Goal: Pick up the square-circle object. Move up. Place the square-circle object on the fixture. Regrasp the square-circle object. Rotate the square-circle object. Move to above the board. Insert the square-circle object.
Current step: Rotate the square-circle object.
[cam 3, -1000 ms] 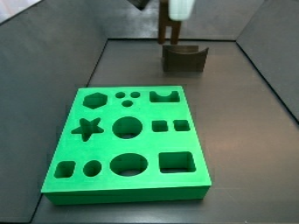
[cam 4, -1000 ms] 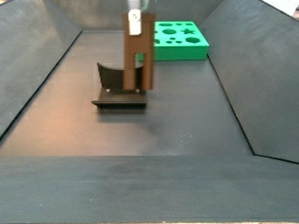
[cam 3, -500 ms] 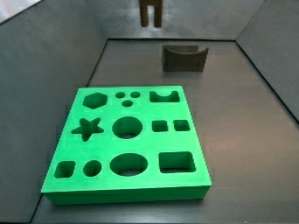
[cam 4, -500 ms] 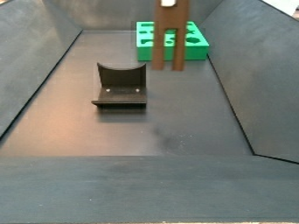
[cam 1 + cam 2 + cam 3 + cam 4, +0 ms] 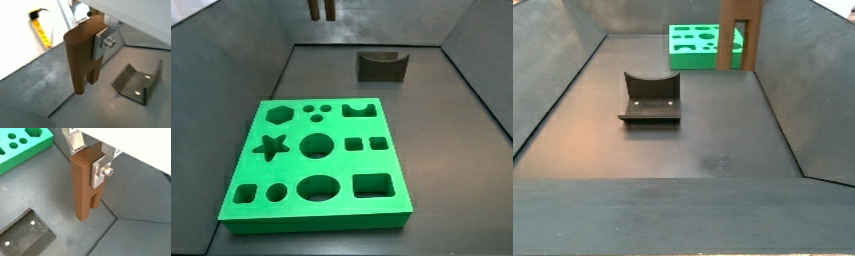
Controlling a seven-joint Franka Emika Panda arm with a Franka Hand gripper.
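In both wrist views my gripper [image 5: 89, 36] [image 5: 89, 162] is shut on the top of the square-circle object [image 5: 81, 60] [image 5: 83, 188], a slim brown peg that hangs upright with its forked end down. One silver finger [image 5: 104, 44] [image 5: 101, 171] presses its side. In a side view only the peg's lower end [image 5: 322, 9] shows, high above the far end of the green board [image 5: 318, 160]; the gripper itself is out of that frame. In a side view the peg [image 5: 740, 35] hangs in front of the board [image 5: 698, 42]. The fixture [image 5: 381, 65] [image 5: 651, 97] stands bare on the floor, apart from the peg.
Dark sloping walls [image 5: 481, 90] [image 5: 787, 80] close in the floor on all sides. The fixture [image 5: 137, 82] [image 5: 23, 232] lies below and to one side of the peg in both wrist views, and the board's corner [image 5: 23, 145] shows in one. A yellow strip [image 5: 40, 27] sits beyond a wall.
The gripper has lifted the peg off the fixture and carried it up and over toward a side wall; in the side views the gripper has left the frame.
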